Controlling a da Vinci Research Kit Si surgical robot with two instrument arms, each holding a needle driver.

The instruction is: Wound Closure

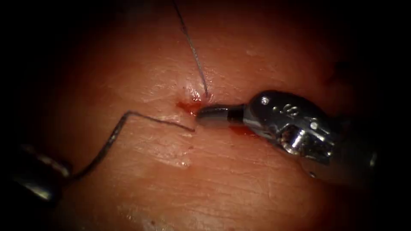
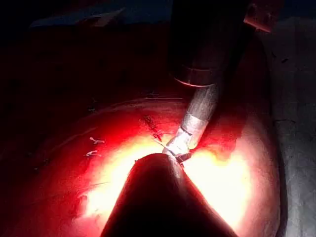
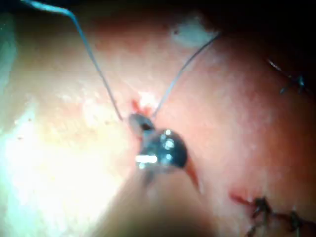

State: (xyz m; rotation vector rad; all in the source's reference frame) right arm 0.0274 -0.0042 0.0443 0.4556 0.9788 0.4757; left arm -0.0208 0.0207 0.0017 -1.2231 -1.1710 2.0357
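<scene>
Tissue (image 1: 222, 179) mid-surface: right tool (image 1: 201, 116) jaws clenched at red fluid (image 1: 188, 105) beside thread (image 1: 195, 55); left tool (image 1: 38, 179) jaws unclear, needle hidden.

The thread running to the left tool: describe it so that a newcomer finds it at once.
Start at the red fluid on the tissue. The thread leaves there leftward, bends, then curves down to the left tool. The other strand runs straight upward.

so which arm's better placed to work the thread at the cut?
Probably right: the right tool has its tip at the red fluid where the thread enters the tissue. The left tool sits far off.
</scene>
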